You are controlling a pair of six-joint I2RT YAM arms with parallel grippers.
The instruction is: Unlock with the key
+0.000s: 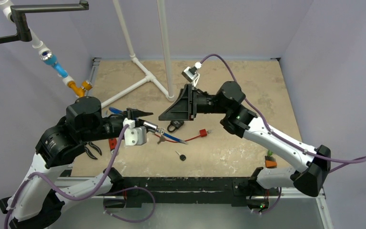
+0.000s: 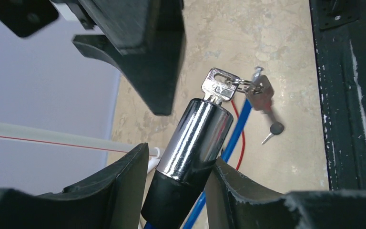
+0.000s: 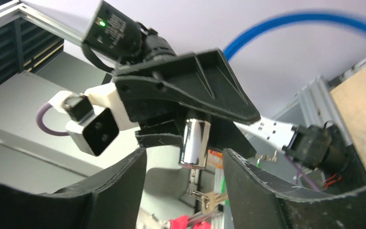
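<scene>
**Cable lock and key.** The key [image 2: 218,86] sits pushed into the end of the chrome lock cylinder [image 2: 198,138], with only its flat silver bow showing. A split ring through the bow carries a second key [image 2: 261,93], which hangs free. The cylinder passes into a black sleeve and then into a blue cable [image 2: 233,138] that trails down to the table. In the top view the lock is held above the left-centre of the table [image 1: 248,86], between the two arms, its keyed end pointing toward the right arm.

**Left gripper** [image 2: 180,157]. Clenched on the lock, one finger on each side of the cylinder where chrome meets black.

**Right gripper** [image 3: 183,160]. Its jaws are spread and grasp nothing. It faces the keyed end of the cylinder, just beside the key but clear of it.

**Surroundings.** On the table below the lock lie a black padlock [image 1: 175,126], a red block [image 1: 202,133] on a thin red wire, and a loose key with a round black head [image 1: 181,156]. Black-handled pliers [image 1: 91,150] lie near the left arm. A white pipe frame [image 1: 143,78] stands at the far side.
</scene>
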